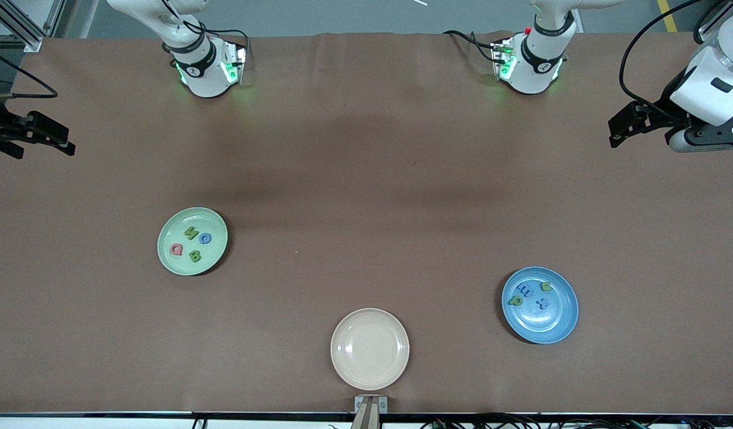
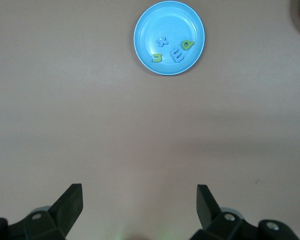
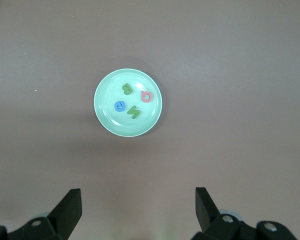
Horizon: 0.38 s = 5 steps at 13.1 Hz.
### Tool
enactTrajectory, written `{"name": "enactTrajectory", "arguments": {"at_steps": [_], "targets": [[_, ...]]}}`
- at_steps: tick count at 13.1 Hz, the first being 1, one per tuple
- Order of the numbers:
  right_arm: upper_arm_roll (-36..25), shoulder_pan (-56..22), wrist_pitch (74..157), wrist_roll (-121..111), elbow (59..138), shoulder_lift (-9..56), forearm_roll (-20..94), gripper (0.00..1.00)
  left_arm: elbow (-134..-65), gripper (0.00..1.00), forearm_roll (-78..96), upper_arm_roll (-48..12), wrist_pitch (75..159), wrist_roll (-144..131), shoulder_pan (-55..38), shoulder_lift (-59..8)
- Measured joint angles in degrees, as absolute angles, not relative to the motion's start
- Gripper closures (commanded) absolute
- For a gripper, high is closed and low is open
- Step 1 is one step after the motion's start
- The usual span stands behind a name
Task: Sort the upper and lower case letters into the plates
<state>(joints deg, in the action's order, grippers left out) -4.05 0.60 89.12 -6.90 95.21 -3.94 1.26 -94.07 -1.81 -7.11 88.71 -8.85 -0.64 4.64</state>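
table [image 1: 366, 155]: brown | on it: green plate [image 1: 170, 257], blue plate [image 1: 551, 325], beige plate [image 1: 370, 349]

Brown table [image 1: 366, 149], grey floor [image 1: 342, 15]

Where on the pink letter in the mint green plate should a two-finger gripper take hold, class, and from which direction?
Grip the pink letter across its ring, from straight above. It lies flat in the mint green plate, whose raised rim blocks a sideways approach. Keep the fingers clear of the green B close beside it. Either open gripper could descend on it; both wait at the table's ends.
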Motion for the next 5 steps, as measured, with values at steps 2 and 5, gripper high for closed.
{"name": "enactTrajectory", "arguments": {"at_steps": [2, 5], "targets": [[-4.05, 0.6, 89.06, -6.23, 95.21, -3.94, 1.47, 0.0, -94.07, 0.0, -1.81, -7.11, 88.71, -8.85, -0.64, 4.64], [-4.06, 0.6, 88.96, -6.14, 95.22, -3.94, 1.47, 0.0, -94.07, 0.0, -1.81, -7.11, 88.71, -8.85, -0.64, 4.64]]}}
